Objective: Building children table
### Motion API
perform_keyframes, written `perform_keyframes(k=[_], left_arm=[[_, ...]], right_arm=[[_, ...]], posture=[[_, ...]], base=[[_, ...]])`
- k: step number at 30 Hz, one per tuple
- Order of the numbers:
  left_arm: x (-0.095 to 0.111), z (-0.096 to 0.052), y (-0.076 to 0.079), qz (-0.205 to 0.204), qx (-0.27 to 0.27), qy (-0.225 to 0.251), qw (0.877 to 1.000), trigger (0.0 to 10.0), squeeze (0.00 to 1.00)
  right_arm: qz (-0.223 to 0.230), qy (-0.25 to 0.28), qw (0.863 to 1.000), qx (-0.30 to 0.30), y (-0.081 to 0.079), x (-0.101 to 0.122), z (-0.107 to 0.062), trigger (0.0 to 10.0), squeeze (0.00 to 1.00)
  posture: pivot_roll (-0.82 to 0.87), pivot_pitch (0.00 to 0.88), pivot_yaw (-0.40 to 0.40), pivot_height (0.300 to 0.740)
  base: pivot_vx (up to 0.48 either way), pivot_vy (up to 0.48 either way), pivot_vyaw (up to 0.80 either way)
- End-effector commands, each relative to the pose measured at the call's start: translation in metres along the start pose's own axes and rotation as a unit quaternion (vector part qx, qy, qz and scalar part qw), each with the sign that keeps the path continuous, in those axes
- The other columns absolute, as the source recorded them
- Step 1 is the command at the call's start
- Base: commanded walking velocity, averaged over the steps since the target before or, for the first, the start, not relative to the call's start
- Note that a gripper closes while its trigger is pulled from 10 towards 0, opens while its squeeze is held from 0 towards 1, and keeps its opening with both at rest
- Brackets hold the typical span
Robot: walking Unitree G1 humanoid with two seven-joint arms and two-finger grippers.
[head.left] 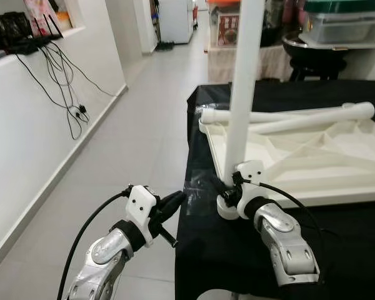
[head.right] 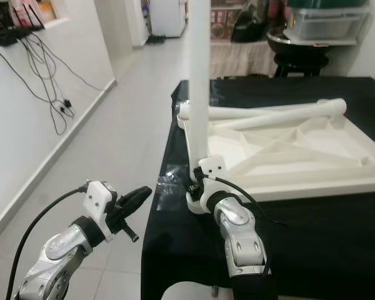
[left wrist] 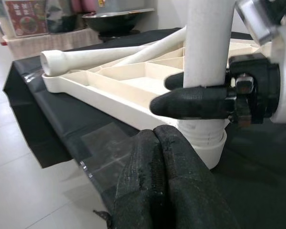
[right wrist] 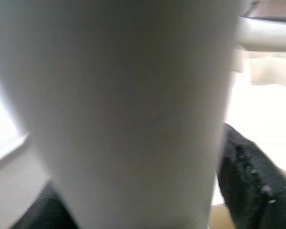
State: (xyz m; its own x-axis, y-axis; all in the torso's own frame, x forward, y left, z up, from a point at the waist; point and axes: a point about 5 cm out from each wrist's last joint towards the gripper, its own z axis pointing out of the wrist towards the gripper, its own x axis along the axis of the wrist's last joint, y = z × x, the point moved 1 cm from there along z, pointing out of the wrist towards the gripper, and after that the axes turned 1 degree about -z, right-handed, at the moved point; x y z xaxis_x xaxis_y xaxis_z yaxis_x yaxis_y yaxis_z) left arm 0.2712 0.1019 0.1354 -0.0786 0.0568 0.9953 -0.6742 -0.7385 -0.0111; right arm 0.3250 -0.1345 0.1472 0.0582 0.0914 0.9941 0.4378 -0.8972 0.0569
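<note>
Lower left, the left gripper [head.left: 175,201] hangs off the black-draped table [head.left: 337,250], fingers pressed together, empty. Centre, the right gripper [head.left: 230,187] clamps 1 upright white plastic leg [head.left: 244,87], axis vertical, at the upturned white tabletop's [head.left: 312,156] near corner socket.

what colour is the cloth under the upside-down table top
Black; the cloth under the white table top shows best in the left eye view.

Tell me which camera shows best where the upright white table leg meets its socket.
The left wrist view: the upright white table leg enters its round white corner socket, right end effector clamped just above. Eye views show it smaller; the right wrist view blurs the leg.
</note>
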Motion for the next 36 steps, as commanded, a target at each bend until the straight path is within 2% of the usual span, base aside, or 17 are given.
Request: perform_keyframes(k=[1, 3, 4, 6, 8, 14, 15, 16, 17, 23, 30, 31, 32, 33, 34, 35, 36], left_arm=[[-0.004, -0.001, -0.002, 0.001, 0.005, -0.008, 1.000, 10.0, 0.00], [-0.004, 0.000, -0.002, 0.000, 0.004, -0.008, 1.000, 10.0, 0.00], [-0.004, 0.001, -0.002, 0.000, 0.003, -0.007, 1.000, 10.0, 0.00], [-0.004, 0.001, -0.002, 0.000, 0.003, -0.007, 1.000, 10.0, 0.00], [-0.003, 0.003, -0.001, 0.000, 0.003, -0.005, 1.000, 10.0, 0.00], [-0.003, 0.003, 0.000, 0.001, 0.003, -0.003, 1.000, 10.0, 0.00], [-0.003, 0.003, 0.001, 0.002, 0.003, -0.003, 1.000, 10.0, 0.00], [-0.003, 0.003, 0.001, 0.002, 0.003, -0.003, 1.000, 10.0, 0.00], [-0.003, 0.002, 0.002, 0.002, 0.002, -0.004, 1.000, 10.0, 0.00], [-0.004, 0.001, 0.003, 0.003, 0.002, -0.004, 1.000, 10.0, 0.00], [-0.002, -0.001, 0.005, 0.002, 0.002, -0.003, 1.000, 10.0, 0.00], [-0.001, -0.002, 0.005, 0.001, 0.003, -0.002, 1.000, 10.0, 0.00], [-0.001, -0.002, 0.005, 0.001, 0.003, -0.002, 1.000, 10.0, 0.00], [-0.001, -0.003, 0.004, 0.001, 0.003, -0.001, 1.000, 10.0, 0.00], [-0.001, -0.003, 0.004, 0.001, 0.003, -0.001, 1.000, 10.0, 0.00], [0.000, -0.004, 0.003, 0.001, 0.004, 0.000, 1.000, 10.0, 0.00], [0.000, -0.004, 0.003, 0.001, 0.004, 0.000, 1.000, 10.0, 0.00]], right_arm=[[-0.011, 0.031, 0.997, 0.069, -0.005, 0.018, 0.007, 10.0, 1.00], [-0.023, 0.043, 0.991, 0.122, -0.006, 0.026, 0.008, 10.0, 1.00], [-0.052, 0.046, 0.980, 0.187, -0.007, 0.031, 0.007, 10.0, 0.00], [-0.052, 0.046, 0.980, 0.187, -0.007, 0.031, 0.007, 10.0, 0.00], [-0.082, 0.030, 0.958, 0.273, -0.002, 0.035, 0.009, 10.0, 0.00], [-0.068, 0.018, 0.939, 0.335, 0.006, 0.043, 0.021, 10.0, 0.00], [-0.060, 0.013, 0.932, 0.357, 0.007, 0.044, 0.022, 4.0, 0.00], [-0.060, 0.013, 0.932, 0.357, 0.007, 0.044, 0.022, 4.0, 0.00], [-0.053, 0.006, 0.925, 0.377, 0.007, 0.043, 0.023, 0.0, 0.00], [-0.048, -0.001, 0.920, 0.389, 0.011, 0.043, 0.024, 0.0, 0.00], [-0.061, 0.004, 0.943, 0.327, 0.024, 0.034, 0.017, 0.0, 0.00], [-0.051, 0.002, 0.968, 0.246, 0.023, 0.023, 0.015, 0.0, 0.00], [-0.051, 0.002, 0.968, 0.246, 0.023, 0.023, 0.015, 0.0, 0.00], [-0.041, 0.002, 0.987, 0.157, 0.021, 0.013, 0.011, 0.0, 0.00], [-0.041, 0.002, 0.987, 0.157, 0.021, 0.013, 0.011, 0.0, 0.00], [-0.001, 0.007, 1.000, 0.008, 0.017, 0.001, 0.003, 0.0, 0.00], [-0.001, 0.007, 1.000, 0.008, 0.017, 0.001, 0.003, 0.0, 0.00]], posture=[[-0.04, 0.081, 0.065, 0.740], [-0.04, 0.081, 0.065, 0.740], [-0.04, 0.079, 0.059, 0.740], [-0.04, 0.079, 0.059, 0.740], [-0.03, 0.079, 0.052, 0.740], [-0.01, 0.079, 0.049, 0.740], [-0.01, 0.082, 0.049, 0.740], [-0.01, 0.082, 0.049, 0.740], [0.00, 0.084, 0.049, 0.740], [0.00, 0.090, 0.051, 0.740], [-0.01, 0.115, 0.047, 0.740], [-0.02, 0.128, 0.044, 0.740], [-0.02, 0.128, 0.044, 0.740], [-0.03, 0.132, 0.044, 0.740], [-0.03, 0.132, 0.044, 0.740], [-0.04, 0.144, 0.051, 0.740], [-0.04, 0.144, 0.051, 0.740]], base=[[0.000, 0.000, 0.00], [0.000, 0.000, 0.00], [0.000, 0.000, 0.00], [0.000, 0.000, 0.00], [0.000, 0.000, 0.00], [0.000, 0.000, 0.00], [0.000, 0.000, 0.00], [0.000, 0.000, 0.00], [0.000, 0.000, 0.00], [0.000, 0.000, 0.00], [0.000, 0.000, 0.00], [0.000, 0.000, 0.00], [0.000, 0.000, 0.00], [0.000, 0.000, 0.00], [0.000, 0.000, 0.00], [0.000, 0.000, 0.00], [0.000, 0.000, 0.00]])
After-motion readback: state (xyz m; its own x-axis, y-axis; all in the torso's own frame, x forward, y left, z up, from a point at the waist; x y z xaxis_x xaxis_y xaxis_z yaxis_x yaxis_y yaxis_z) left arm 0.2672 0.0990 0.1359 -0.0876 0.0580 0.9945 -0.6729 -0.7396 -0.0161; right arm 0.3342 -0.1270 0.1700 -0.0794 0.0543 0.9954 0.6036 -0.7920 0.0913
